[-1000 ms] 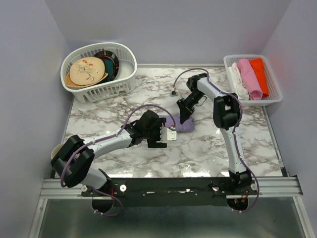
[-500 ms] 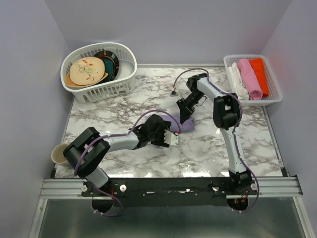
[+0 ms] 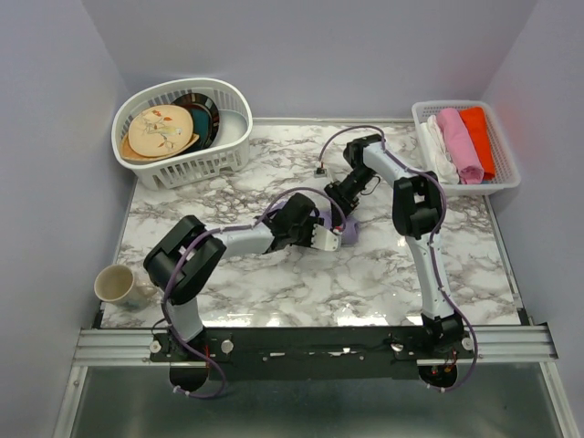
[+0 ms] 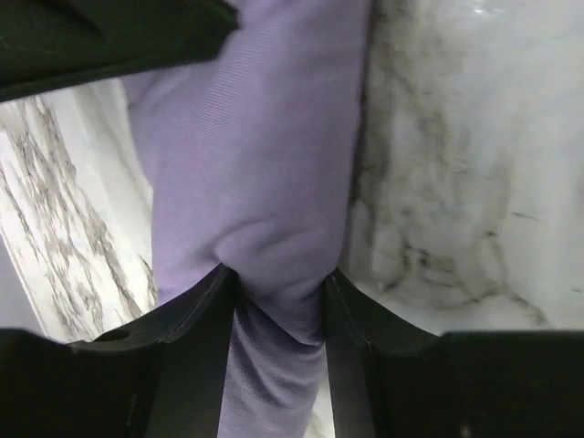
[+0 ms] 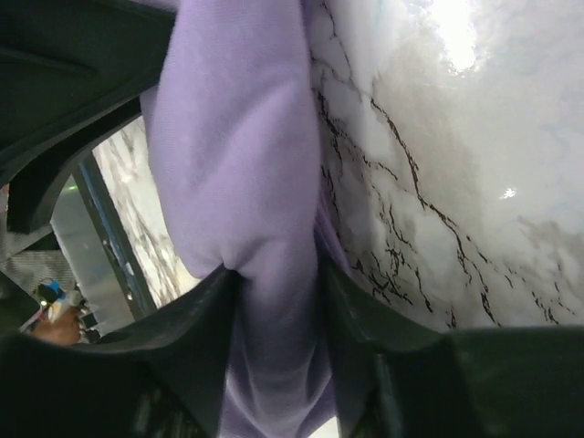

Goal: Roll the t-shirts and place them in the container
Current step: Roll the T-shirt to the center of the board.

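Note:
A lavender-purple t-shirt (image 3: 349,232) lies as a roll in the middle of the marble table (image 3: 274,283). My left gripper (image 3: 327,235) is at the roll's near-left end and covers much of it. In the left wrist view the t-shirt (image 4: 255,164) is squeezed between the black fingers (image 4: 196,315), so the left gripper (image 4: 278,274) is shut on it. My right gripper (image 3: 343,215) is at the roll's far side. There the t-shirt (image 5: 237,137) is dented between the fingers (image 5: 360,310), and the right gripper (image 5: 274,269) is letting go of the cloth.
A white basket (image 3: 120,137) with patterned plates (image 3: 162,130) stands at the back left. Another white basket (image 3: 511,179) at the back right holds rolled white, pink and orange cloths (image 3: 461,141). A beige cup (image 3: 114,285) sits near the front left corner.
My left arm has swung right to the roll and its jaws have closed onto the cloth. The cup, hidden by the arm before, now shows. The right gripper stays at the roll.

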Robot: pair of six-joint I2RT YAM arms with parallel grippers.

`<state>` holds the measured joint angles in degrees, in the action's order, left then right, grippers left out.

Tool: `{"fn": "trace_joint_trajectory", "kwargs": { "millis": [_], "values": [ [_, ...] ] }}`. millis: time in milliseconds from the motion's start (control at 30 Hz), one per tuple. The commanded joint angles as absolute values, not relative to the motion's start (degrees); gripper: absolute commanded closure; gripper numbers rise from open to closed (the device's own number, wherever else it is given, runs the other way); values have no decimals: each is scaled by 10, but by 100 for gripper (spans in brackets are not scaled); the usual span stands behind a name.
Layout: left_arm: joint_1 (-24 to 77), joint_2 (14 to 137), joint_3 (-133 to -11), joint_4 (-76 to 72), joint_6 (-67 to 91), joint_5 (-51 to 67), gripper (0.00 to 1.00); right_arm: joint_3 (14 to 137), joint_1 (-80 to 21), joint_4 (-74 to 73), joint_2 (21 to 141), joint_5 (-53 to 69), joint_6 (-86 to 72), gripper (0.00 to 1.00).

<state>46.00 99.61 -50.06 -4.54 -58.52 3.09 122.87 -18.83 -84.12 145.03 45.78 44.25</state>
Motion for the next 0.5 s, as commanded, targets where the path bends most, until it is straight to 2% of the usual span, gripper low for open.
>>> {"fn": "trace_joint_trajectory", "kwargs": {
  "millis": [0,33,67,133,467],
  "values": [
    [411,1050,-605,173,-540,124,53,1240,-196,-874,1501,366,445,37],
    [402,1064,-642,198,-538,138,54,1244,-195,-874,1499,366,446,31],
    [391,1071,-660,253,-539,151,55,1244,-192,-874,1493,367,448,15],
    [366,1094,-711,310,-547,196,57,1236,-174,-870,1467,387,451,1],
    [319,1179,-881,590,-584,337,59,1110,-65,-832,1271,413,469,0]
  ]
}}
